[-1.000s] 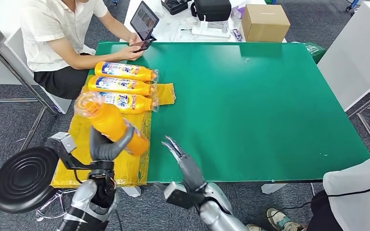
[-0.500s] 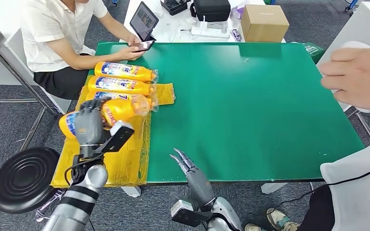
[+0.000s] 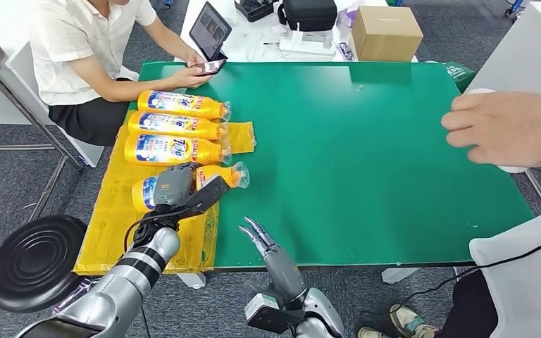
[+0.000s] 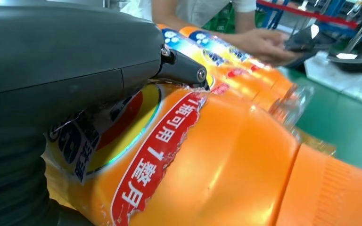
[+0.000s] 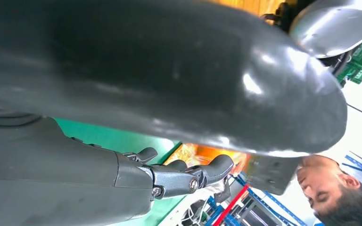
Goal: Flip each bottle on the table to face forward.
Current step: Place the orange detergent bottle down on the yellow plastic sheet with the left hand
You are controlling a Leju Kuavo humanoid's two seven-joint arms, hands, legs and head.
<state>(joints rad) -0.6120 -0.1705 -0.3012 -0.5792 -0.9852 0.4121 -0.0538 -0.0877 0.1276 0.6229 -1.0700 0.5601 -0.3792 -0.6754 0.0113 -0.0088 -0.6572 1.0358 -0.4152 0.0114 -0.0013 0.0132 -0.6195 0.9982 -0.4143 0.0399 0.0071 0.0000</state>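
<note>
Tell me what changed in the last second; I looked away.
The left hand, still gripping the orange bottle, swung it down from mid-air onto the yellow sheet, lying beside the other three bottles. A person's hand came in at right. The right hand hardly moved.

An office-like robot test room

We stood at a green-topped table (image 3: 366, 141) on grey carpet (image 3: 14, 169), with white desks behind carrying a cardboard box (image 3: 387, 32), a black case (image 3: 310, 13) and a tablet (image 3: 210, 29). A seated person (image 3: 88, 49) used a phone beside us, and a black stool (image 3: 32, 260) stood near.
</note>
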